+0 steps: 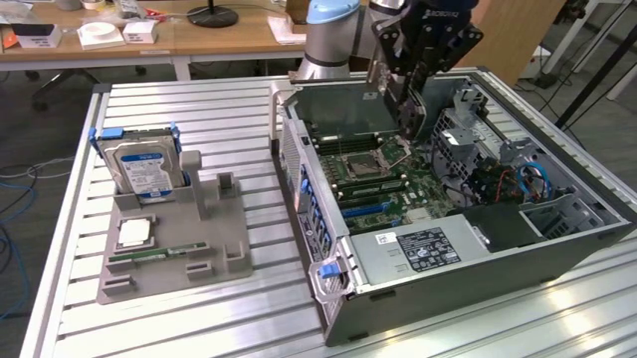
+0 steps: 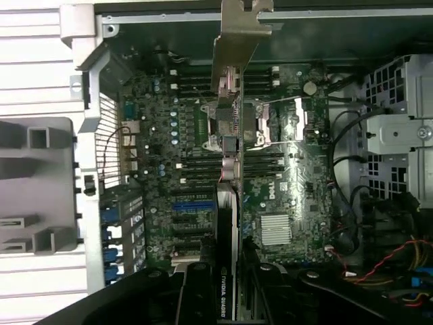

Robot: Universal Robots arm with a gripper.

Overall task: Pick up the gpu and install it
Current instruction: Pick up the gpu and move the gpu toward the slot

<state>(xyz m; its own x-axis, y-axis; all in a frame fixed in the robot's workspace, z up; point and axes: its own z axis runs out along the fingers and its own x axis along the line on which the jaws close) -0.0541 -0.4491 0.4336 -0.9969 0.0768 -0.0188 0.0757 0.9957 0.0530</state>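
Pick-and-install task, mid-course. The black two-fingered end effector (image 2: 233,296) is clamped on the gpu (image 2: 230,135), a slim dark circuit card with a silver end bracket and an "NVIDIA QUADRO" label along its edge. The card hangs edge-down inside the open top of the grey steel tower computer case (image 1: 303,194), above the green motherboard (image 1: 383,186) and apart from it.

Progress, as judged: the pick-up is done and the carry has reached the case. Installation is not yet done, since the card's lower edge is clear of the blue expansion slots (image 1: 371,211) and sits over the processor socket area rather than over them.

Surface: a ribbed aluminium bench (image 1: 219,112) carries the case. In the exterior view, at nine o'clock from the case, a grey moulded parts fixture (image 1: 214,239) holds a silver hard drive with a blue label (image 1: 139,170) standing upright, a square silver processor chip (image 1: 134,231) lying flat, and a slim green RAM stick (image 1: 159,253).

Room: at twelve o'clock beyond the bench stand wooden desks (image 1: 229,37) with white boxes and a black round stand base (image 1: 212,15). Loose cables lie on the grey floor (image 1: 30,112) at the exterior view's left.
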